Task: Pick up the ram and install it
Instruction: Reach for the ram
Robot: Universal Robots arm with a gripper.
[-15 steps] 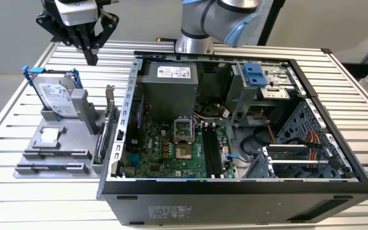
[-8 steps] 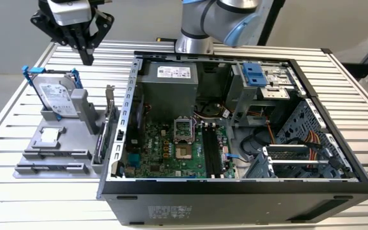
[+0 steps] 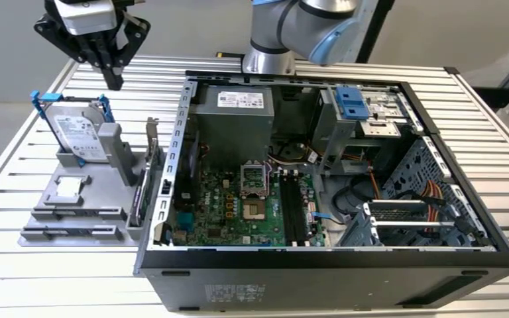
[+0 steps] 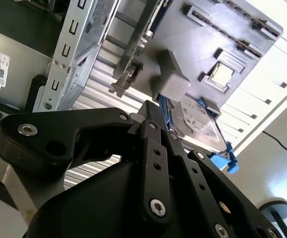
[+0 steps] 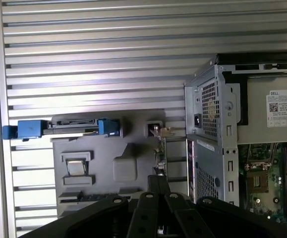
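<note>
My gripper (image 3: 113, 81) hangs shut and holding nothing above the table's far corner, at the exterior view's left, beyond the grey holder (image 3: 104, 175). In both wrist views its fingertips (image 5: 158, 181) meet in a point (image 4: 149, 112). A thin dark stick that looks like the ram (image 3: 69, 230) sits on edge in a long slot at the holder's near end, also visible in the first wrist view as the ram (image 5: 82, 197). The gripper is well away from it. The motherboard's black slots (image 3: 290, 212) lie inside the open computer case (image 3: 170, 165).
A silver hard drive in a blue frame (image 3: 77, 132) stands upright on the holder, close below the gripper. A thin card with a metal bracket (image 3: 148, 172) stands between holder and case. A small square chip (image 3: 71, 189) rests on the holder. The arm's base (image 3: 268, 59) is behind the case.
</note>
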